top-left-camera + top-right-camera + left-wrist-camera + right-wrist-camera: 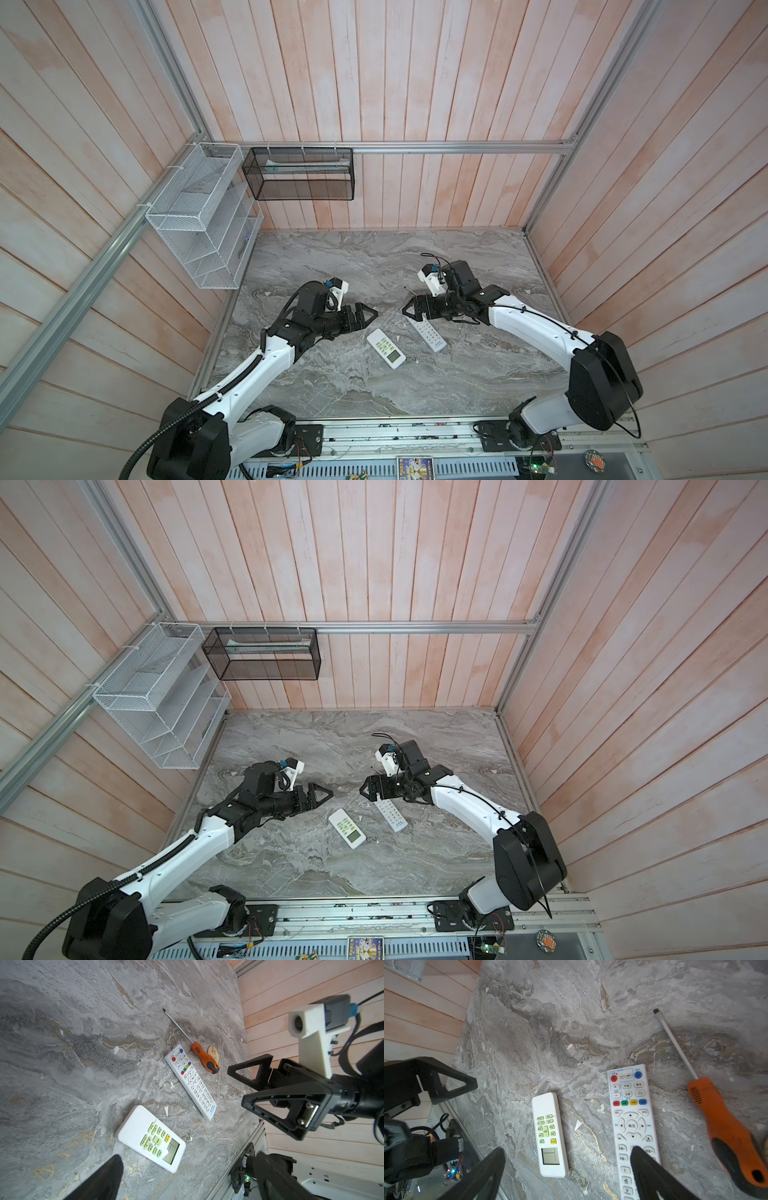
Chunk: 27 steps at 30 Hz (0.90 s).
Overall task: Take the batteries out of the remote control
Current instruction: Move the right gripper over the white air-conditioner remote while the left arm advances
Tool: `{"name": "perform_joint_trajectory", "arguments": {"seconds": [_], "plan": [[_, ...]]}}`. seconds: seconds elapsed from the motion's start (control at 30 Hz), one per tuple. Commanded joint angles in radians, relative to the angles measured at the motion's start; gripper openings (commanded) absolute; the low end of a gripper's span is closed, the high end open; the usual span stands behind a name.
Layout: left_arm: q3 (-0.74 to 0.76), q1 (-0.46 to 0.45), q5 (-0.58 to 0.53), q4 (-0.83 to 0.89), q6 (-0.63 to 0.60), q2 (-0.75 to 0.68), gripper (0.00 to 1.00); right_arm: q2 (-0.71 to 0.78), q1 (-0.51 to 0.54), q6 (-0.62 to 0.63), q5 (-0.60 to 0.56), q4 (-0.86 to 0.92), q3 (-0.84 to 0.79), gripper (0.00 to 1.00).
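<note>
1. Both top views show the left jaws spread wide and empty above the worktop (374, 266), tips pointing toward the right jaws.
2. The right jaws also stand wide apart, holding nothing, over the far end of the long remote (430, 337).
3. The short remote (386, 348) lies just in front of the left jaws, near the long remote but apart from it.
4. Both lie buttons up, so the batteries are hidden.
5. An orange-handled screwdriver (204, 1057) lies beside the long remote.
</note>
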State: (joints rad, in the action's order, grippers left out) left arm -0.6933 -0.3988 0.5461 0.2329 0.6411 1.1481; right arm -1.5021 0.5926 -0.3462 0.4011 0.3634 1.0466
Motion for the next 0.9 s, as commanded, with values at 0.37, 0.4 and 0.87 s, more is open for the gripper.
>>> {"name": "perform_joint_trajectory", "arguments": {"seconds": [0.37,0.4,0.87], "plan": [[0.046,-0.003,0.0,0.037,-0.003,-0.03,1.0,-0.06,0.086,0.036,-0.077,0.086,0.067,0.96],[0.05,-0.003,-0.003,0.04,0.0,-0.039,1.0,-0.062,0.094,0.035,-0.075,0.087,0.065,0.96],[0.123,0.0,-0.061,0.092,0.058,-0.195,1.0,-0.152,0.252,0.051,-0.097,0.114,0.121,0.95]]}}
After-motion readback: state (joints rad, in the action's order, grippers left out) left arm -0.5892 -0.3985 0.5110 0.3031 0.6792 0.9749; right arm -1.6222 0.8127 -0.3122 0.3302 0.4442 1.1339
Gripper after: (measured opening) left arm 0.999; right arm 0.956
